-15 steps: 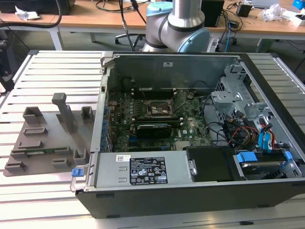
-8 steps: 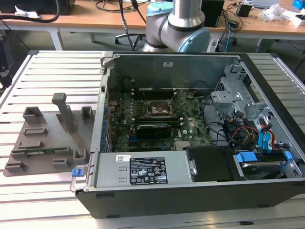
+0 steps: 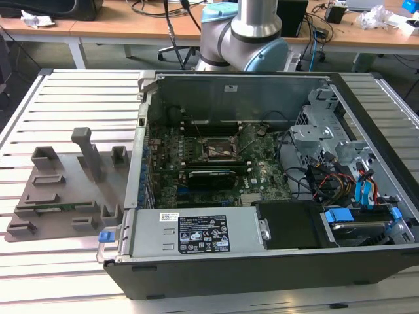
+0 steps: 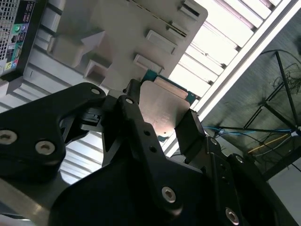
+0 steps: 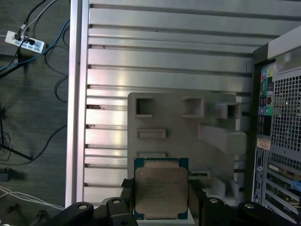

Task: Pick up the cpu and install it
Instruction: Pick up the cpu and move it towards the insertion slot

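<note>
Hand: the gripper (image 5: 161, 197) is being kept narrowed on the cpu (image 5: 161, 192), which is being pinched by two opposite edges between the black fingers (image 4: 190, 134).
Cpu place: in both wrist views it is being held flat over one end of the grey tray (image 5: 178, 127); it is not touching the tray.
Hidden: two edges of the cpu are being covered by the fingers, and in the second wrist view part of it is being blocked by the gripper's black body.
Cut off: the arm (image 3: 245, 29) is being cropped by the upper edge of the exterior view, at upper middle.
Hard to make out: the socket (image 3: 219, 149) is being shown small, mid-frame, inside the open computer case (image 3: 262, 261).
Around: the tray is lying on the slatted table (image 3: 72, 91) at the exterior view's left, just beside the case; a power strip (image 5: 26, 42) and cables are lying on the floor past the table's edge.
</note>
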